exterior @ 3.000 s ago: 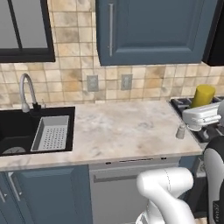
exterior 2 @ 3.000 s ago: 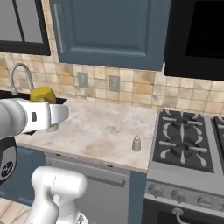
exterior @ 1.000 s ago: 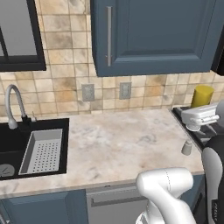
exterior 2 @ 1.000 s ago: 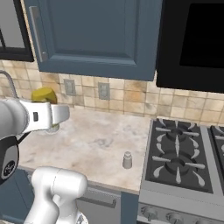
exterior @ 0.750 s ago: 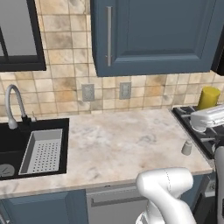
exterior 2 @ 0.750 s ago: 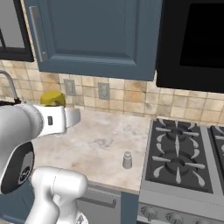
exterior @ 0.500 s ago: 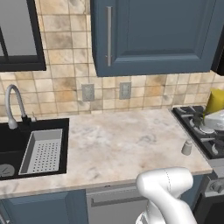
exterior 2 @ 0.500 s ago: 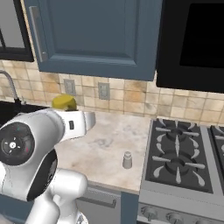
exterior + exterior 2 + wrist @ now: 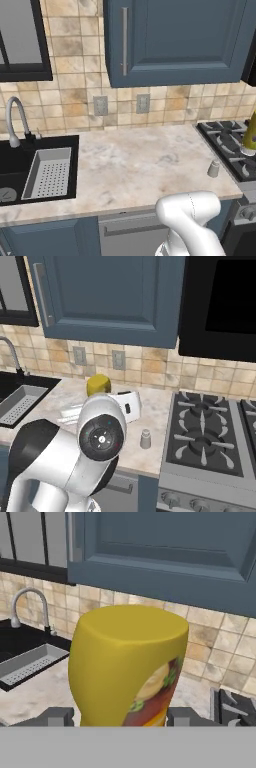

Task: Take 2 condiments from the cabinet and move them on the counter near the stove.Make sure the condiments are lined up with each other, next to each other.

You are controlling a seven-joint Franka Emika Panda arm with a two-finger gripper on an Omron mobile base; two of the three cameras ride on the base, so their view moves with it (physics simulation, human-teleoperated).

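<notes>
Yellow bottle (image 9: 127, 667) between pincer (image 9: 120, 717) fingertips, seemingly gripped, sink (image 9: 27, 657) behind

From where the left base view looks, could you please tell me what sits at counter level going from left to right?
Curved tap → black sink with its grey strainer tray → bare beige counter → pale shaker → black stove → yellow bottle at the right edge.

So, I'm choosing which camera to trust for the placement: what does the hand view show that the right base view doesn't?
Hand view: the yellow bottle with its red-orange label, and the claw with fingertips flanking it. Right base view: the grey-white shaker standing on the counter beside the stove. Both: the bottle itself, the tap and the tiled wall.
</notes>
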